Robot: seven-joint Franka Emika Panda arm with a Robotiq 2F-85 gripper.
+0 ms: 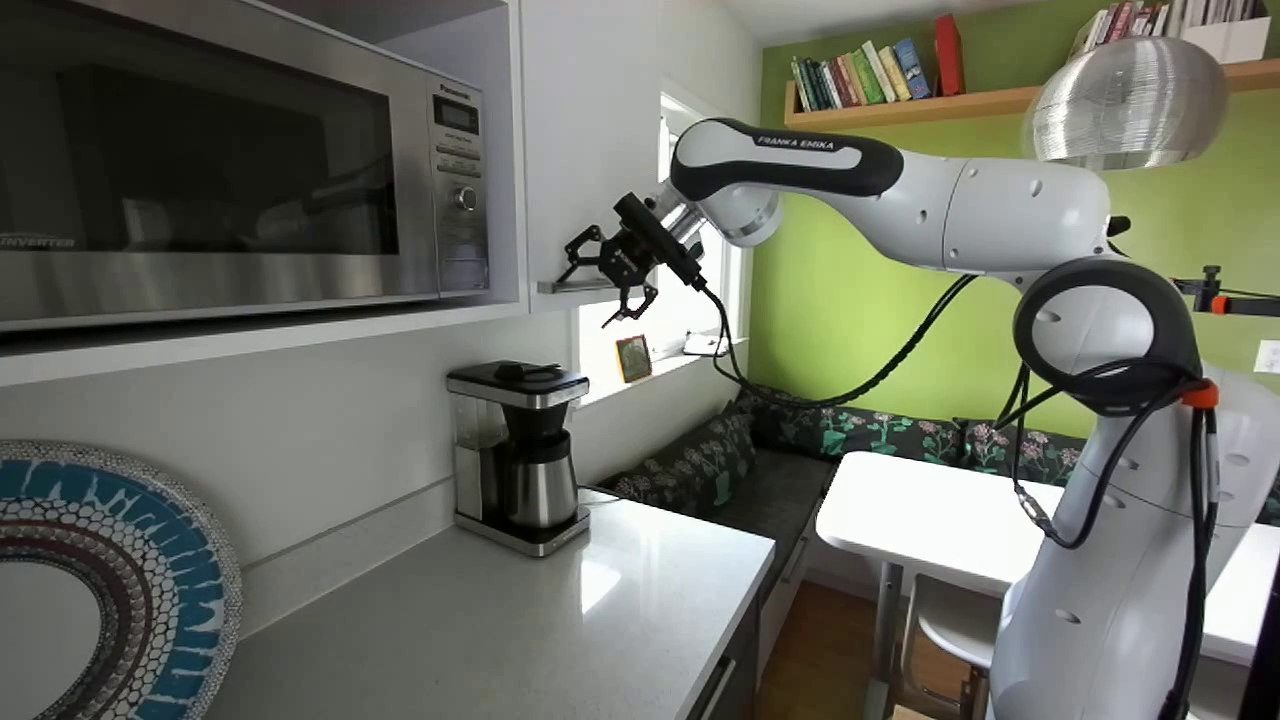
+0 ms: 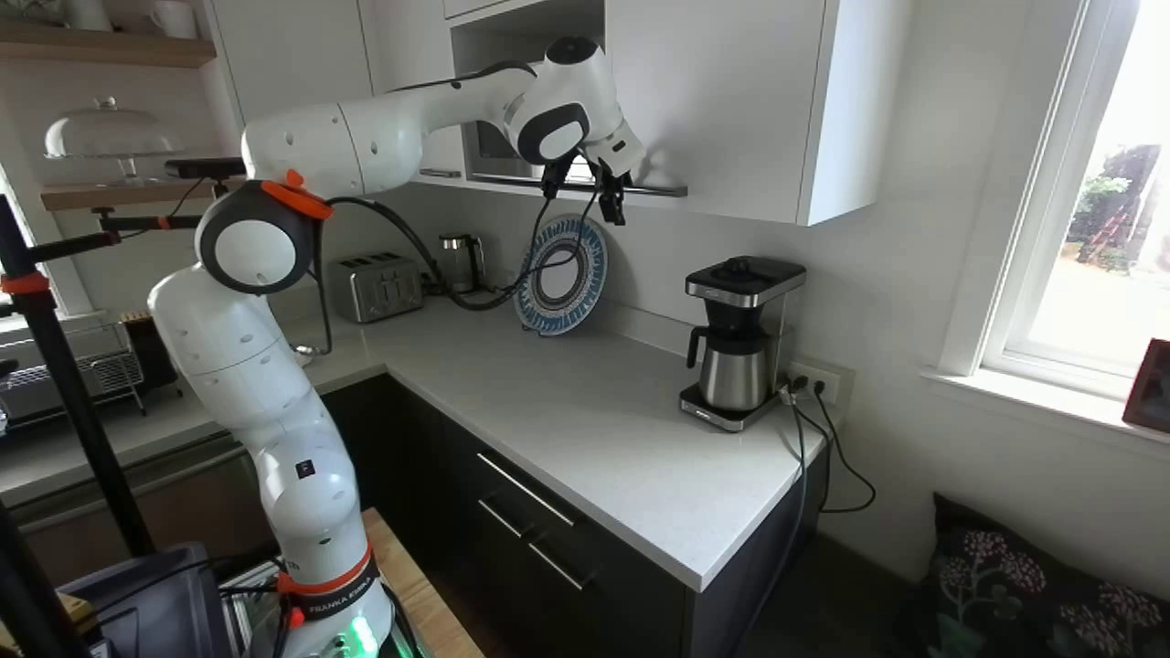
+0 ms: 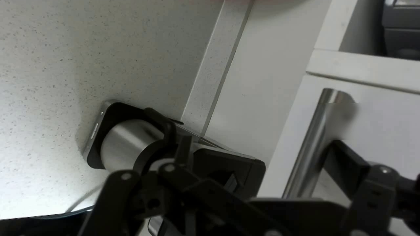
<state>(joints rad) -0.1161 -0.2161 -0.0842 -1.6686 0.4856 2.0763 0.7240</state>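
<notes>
In an exterior view my gripper (image 1: 587, 302) stands open, fingers spread wide, beside the metal bar handle (image 1: 575, 287) under the white cabinet door (image 1: 590, 130). The wrist view shows that handle (image 3: 308, 144) between the spread fingers of my gripper (image 3: 262, 147), close against the right one; whether they touch I cannot tell. Nothing is clamped. Below the gripper, on the counter, is a black and steel coffee maker (image 2: 745, 274) with a steel carafe (image 2: 734, 375). The left finger overlaps the coffee maker (image 3: 229, 164) in the wrist view without reaching it.
A microwave (image 1: 200, 150) fills the open niche beside the cabinet door. On the counter (image 2: 548, 393) stand a patterned plate (image 2: 599, 274), a toaster (image 2: 375, 288) and a kettle (image 2: 460, 260). A small picture frame (image 1: 633, 358) sits on the windowsill. Cables hang from the arm.
</notes>
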